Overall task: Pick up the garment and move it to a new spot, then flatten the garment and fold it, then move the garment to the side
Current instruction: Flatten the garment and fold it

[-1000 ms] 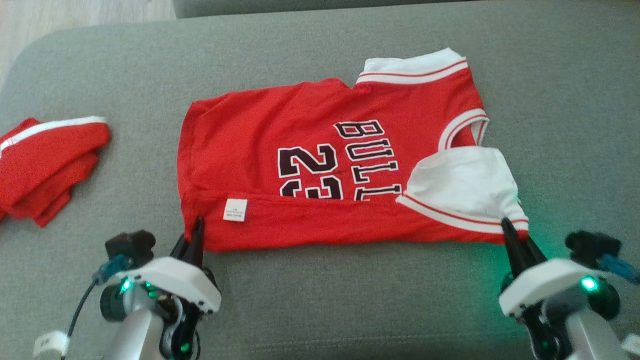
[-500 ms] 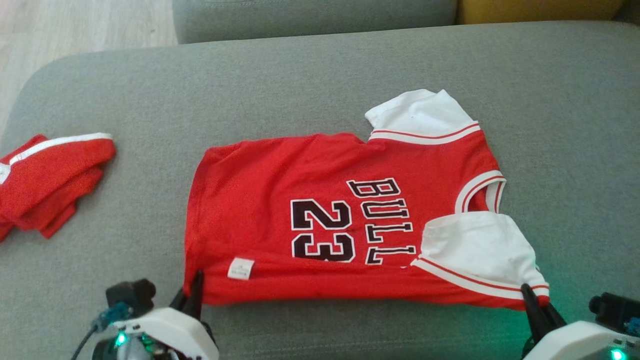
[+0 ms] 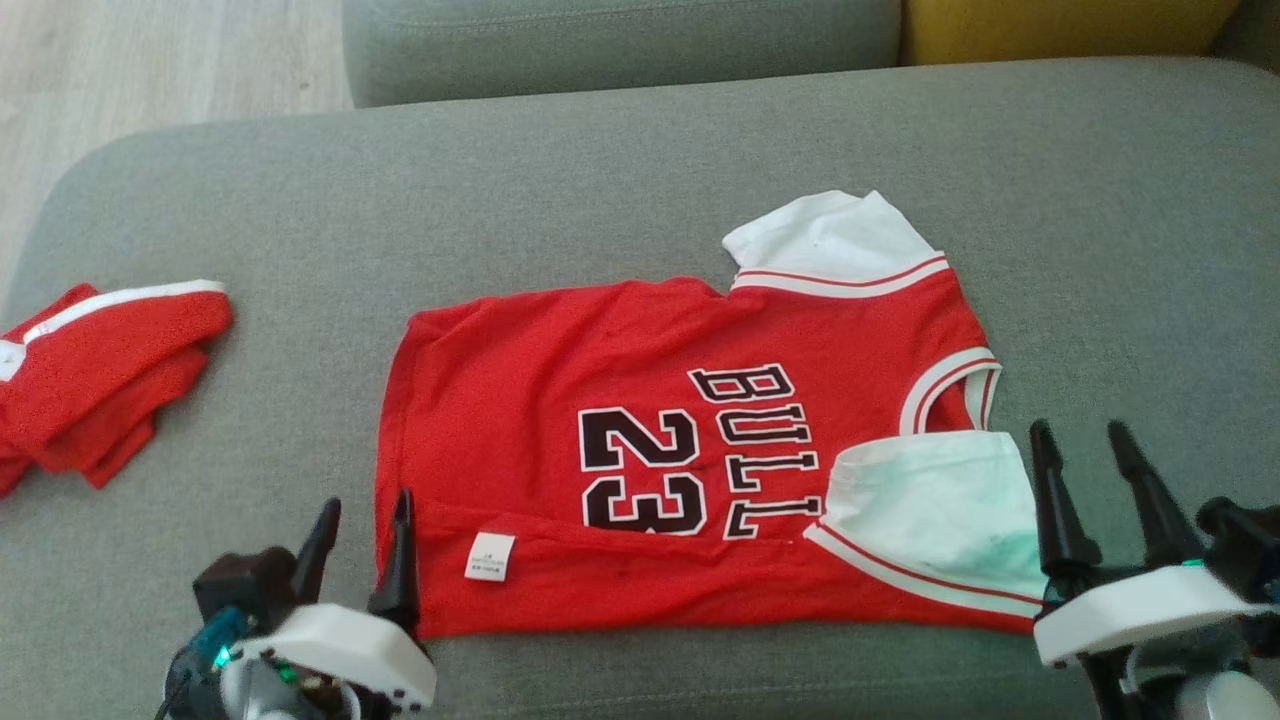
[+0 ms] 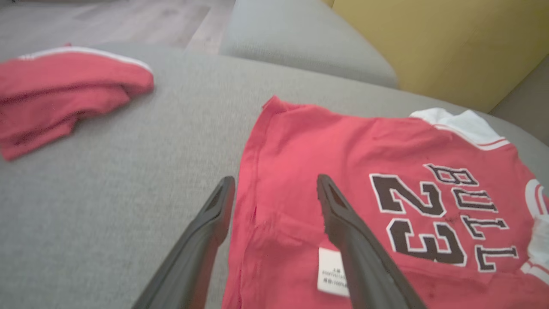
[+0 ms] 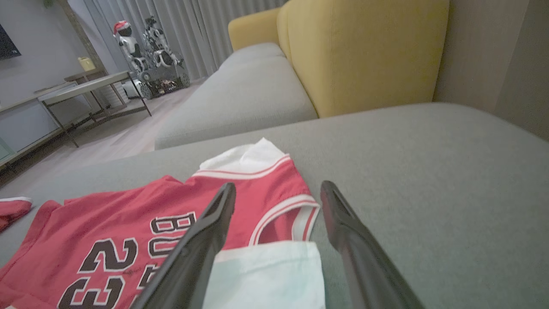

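The garment (image 3: 560, 380) is a red jersey with white sleeves and black "BULL 23" lettering, lying flat on the grey sofa seat (image 3: 600, 180). Its near long edge is folded over, showing a white label (image 3: 490, 556). My left gripper (image 3: 366, 500) stands open at the garment's near left corner, one finger over the red cloth and one over the seat; the left wrist view shows the garment (image 4: 343, 146) edge between the open fingers of my left gripper (image 4: 275, 179). My right gripper (image 3: 1079, 430) is open and empty, just right of the near white sleeve (image 3: 930, 500). The right wrist view has my right gripper (image 5: 279, 186) above the garment (image 5: 128, 206).
A second red garment with a white stripe (image 3: 90, 370) lies bunched at the seat's left end, also seen as the red bundle (image 4: 64, 90). A yellow cushion (image 3: 1060, 25) and grey backrest (image 3: 620, 40) stand behind. Wooden floor (image 3: 150, 60) lies beyond the left edge.
Both grippers have opened and let go of the garment's near edge. The right gripper has come off the sleeve corner to its right. The camera has also shifted.
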Robot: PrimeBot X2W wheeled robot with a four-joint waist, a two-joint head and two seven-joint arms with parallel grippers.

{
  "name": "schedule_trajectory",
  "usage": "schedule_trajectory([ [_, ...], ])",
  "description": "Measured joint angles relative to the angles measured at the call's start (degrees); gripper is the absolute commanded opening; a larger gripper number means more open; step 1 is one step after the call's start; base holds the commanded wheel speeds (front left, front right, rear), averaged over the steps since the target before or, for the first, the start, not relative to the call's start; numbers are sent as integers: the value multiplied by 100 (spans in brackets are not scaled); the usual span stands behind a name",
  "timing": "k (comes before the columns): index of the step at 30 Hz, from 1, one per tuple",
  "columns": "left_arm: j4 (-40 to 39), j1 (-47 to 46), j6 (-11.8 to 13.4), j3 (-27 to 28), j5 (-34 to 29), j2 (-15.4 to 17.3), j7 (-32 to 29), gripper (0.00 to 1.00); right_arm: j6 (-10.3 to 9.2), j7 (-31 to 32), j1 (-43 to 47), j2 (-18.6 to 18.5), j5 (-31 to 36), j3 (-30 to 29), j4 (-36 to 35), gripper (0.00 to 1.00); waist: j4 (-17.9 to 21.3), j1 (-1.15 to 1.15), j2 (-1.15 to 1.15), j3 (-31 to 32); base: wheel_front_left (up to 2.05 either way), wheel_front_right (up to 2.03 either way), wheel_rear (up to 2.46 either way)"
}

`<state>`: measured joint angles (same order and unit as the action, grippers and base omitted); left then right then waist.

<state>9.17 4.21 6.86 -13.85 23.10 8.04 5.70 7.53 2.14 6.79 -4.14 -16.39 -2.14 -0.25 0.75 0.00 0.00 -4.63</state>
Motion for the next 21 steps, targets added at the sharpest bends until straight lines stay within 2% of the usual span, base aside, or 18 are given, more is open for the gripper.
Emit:
schedule_trajectory([
  [4, -177, -154, 79, -12, -219, 16, 300, 100, 0, -242, -70, -44, 274, 43, -163, 100, -30, 0, 0, 67, 0, 0, 0],
  [16, -203, -366, 114, -82, -344, 85, 345, 100, 0, -280, -140, -45, 377, 197, -276, 100, -31, 0, 0, 13, 0, 0, 0],
  [19, -142, -673, -11, -208, -342, 90, 287, 100, 0, -267, -221, -45, 376, 200, -342, 100, -44, 0, 0, -129, 0, 0, 0],
  [21, 75, -1343, -186, -222, -328, 86, 166, 100, 0, -259, -410, -53, 349, 208, -365, 100, -53, 0, 0, -346, 0, 0, 0],
])
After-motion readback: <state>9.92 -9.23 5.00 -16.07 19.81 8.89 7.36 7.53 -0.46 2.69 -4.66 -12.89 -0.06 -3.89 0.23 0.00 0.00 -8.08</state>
